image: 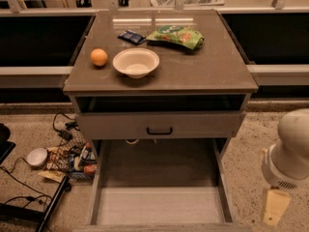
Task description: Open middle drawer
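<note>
The middle drawer (159, 204) stands pulled far out below the taller-fronted grey drawer (116, 126). Its wide grey tray reaches the bottom edge of the view, and its inside looks empty. Its front shows only as a thin strip at the very bottom, and its handle is out of view. The taller-fronted drawer carries a small black bar handle (159, 130) and has a dark gap above it. My gripper is in view. Its white rounded body with a tan finger (275, 206) shows at the right edge, beside the open drawer and apart from it.
On the cabinet top (212, 69) lie an orange (99, 57), a white bowl (135, 62), a green chip bag (176, 36) and a dark packet (131, 36). Cables, a wire basket (72, 158) of clutter and a small white dish (36, 156) lie on the floor at left.
</note>
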Motion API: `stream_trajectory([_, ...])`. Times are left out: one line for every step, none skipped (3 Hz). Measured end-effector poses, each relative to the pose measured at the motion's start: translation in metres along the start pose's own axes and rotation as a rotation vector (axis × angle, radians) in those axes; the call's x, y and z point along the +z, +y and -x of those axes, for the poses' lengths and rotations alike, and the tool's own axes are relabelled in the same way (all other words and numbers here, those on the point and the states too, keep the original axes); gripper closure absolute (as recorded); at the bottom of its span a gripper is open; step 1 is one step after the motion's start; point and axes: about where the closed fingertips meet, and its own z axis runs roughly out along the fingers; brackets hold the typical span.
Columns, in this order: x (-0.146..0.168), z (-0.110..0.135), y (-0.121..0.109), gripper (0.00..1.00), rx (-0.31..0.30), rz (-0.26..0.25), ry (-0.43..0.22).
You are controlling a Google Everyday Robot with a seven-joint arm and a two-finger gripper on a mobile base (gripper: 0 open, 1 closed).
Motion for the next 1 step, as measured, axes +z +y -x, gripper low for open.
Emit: stream_trajectory([-0.0739, -0.0095, -0.0065, 0.00, -0.131, -0.025, 0.040])
